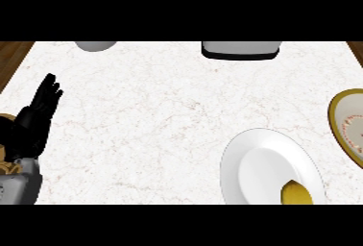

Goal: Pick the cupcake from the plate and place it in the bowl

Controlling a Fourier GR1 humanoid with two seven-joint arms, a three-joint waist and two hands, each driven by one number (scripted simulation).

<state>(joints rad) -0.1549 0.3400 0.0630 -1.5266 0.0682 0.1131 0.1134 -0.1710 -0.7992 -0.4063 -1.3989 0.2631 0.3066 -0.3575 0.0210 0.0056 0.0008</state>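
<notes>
Left hand: the left hand (41,108) is seen at the view's left edge, over the white marble counter (156,125), fingers straight and held up together, nothing held, at rest.
Right hand: not seen anywhere in the view.
Cupcake: not seen in the view; another item is found on the plate, at its lower right part, cut off by the lower edge; only a yellow-brown top is shown.
Plate: the white plate (259,163) is laid at the lower right of the counter, well apart from the left hand.
Bowl: the bowl (347,126), with a gold rim and pale inside, is set at the right edge, just beside the plate, partly cut off.
Far edge: a grey round object (96,45) and a white-and-black object (241,50) are cropped at the top.
</notes>
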